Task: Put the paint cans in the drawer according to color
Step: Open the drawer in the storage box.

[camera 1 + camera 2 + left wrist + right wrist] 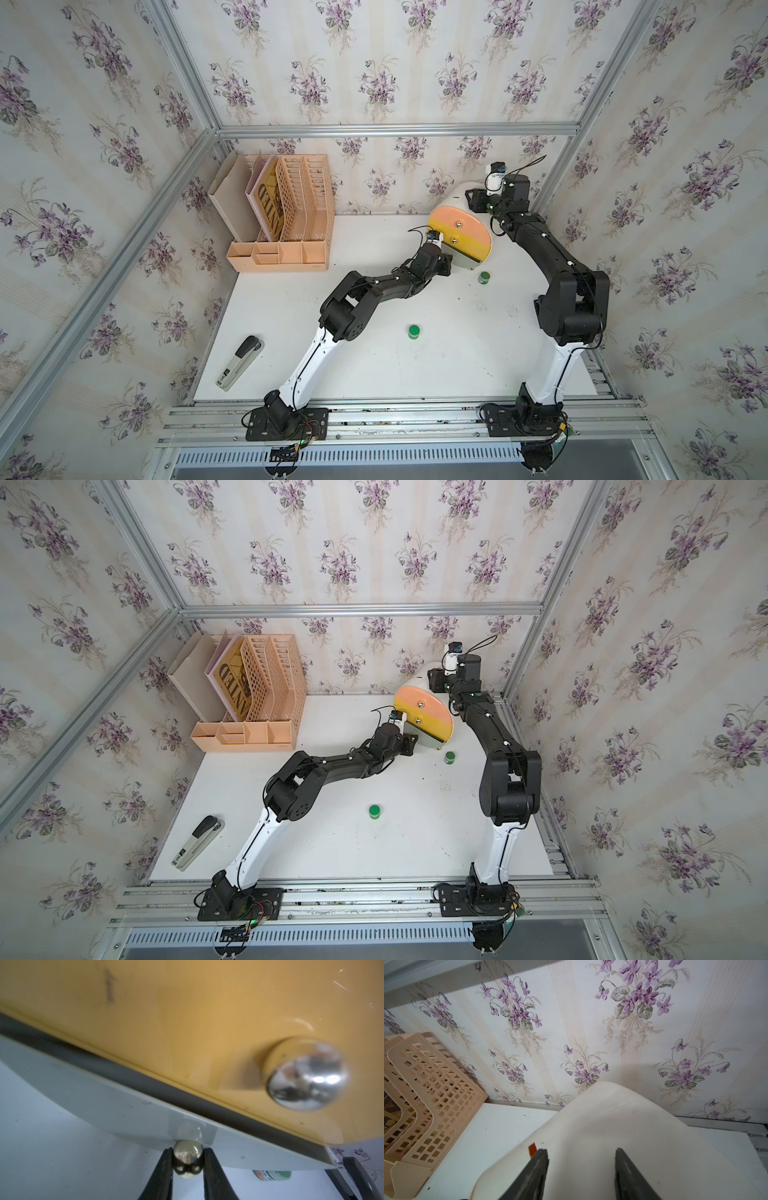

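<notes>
**Drawer cabinet** (469,232): a drum-shaped glossy plastic shell whose round front is banded peach, yellow and grey-green. It is probably light and could slide when tugged.

**Left claw** (188,1151): it is pinching the small polished ball knob (188,1160) of the grey-green drawer (104,1105), jaws nearly closed. The rounded metal looks slick, so a straight pull seems safest.

**Right claw** (581,1153): it is standing with jaws apart over the cabinet's white shell, gripping nothing. Whether it is touching the shell is unclear.

**Paint cans**: two green-lidded ones are showing on the tabletop (270,307). One (484,277) is sitting just beside the cabinet's front, the other (413,331) well apart from it. They are tiny rigid cylinders, likely light. Best taken across the sides.
</notes>
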Motion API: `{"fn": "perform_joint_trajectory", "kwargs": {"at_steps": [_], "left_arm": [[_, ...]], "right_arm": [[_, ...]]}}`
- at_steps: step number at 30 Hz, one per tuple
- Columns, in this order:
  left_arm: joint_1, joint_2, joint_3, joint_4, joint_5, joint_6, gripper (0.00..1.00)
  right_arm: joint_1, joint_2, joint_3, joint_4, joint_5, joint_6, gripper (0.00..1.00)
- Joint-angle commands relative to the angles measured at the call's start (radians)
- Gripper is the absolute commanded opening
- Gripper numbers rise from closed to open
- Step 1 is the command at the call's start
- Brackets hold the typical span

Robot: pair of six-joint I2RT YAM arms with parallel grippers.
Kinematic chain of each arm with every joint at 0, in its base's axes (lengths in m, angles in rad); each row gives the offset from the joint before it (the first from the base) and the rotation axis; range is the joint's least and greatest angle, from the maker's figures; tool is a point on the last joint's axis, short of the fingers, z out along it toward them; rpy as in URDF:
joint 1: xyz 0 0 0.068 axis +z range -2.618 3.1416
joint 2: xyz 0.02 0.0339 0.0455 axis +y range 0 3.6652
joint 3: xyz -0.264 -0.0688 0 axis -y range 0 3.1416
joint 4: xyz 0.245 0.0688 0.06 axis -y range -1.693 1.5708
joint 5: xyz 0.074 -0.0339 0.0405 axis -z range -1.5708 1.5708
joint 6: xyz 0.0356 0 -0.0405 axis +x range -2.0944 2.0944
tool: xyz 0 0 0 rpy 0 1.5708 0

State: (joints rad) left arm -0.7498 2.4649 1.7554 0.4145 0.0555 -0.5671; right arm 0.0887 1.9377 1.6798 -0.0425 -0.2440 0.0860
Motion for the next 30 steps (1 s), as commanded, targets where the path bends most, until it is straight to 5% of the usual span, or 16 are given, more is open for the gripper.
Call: {"fn": "perform_joint_trajectory", "kwargs": {"at_steps": [1, 30], "left_arm": [[0.004, -0.041, -0.05, 0.04, -0.008, 0.002, 0.02], [0.026, -0.302, -0.457, 0.114, 0.098, 0.05, 0.01]], "right_arm": [[-0.002, 0.01, -0.005, -0.152, -0.001, 0.018, 0.55], [-0.004, 0.008, -0.009, -0.152, -0.013, 0.01, 0.55]]}}
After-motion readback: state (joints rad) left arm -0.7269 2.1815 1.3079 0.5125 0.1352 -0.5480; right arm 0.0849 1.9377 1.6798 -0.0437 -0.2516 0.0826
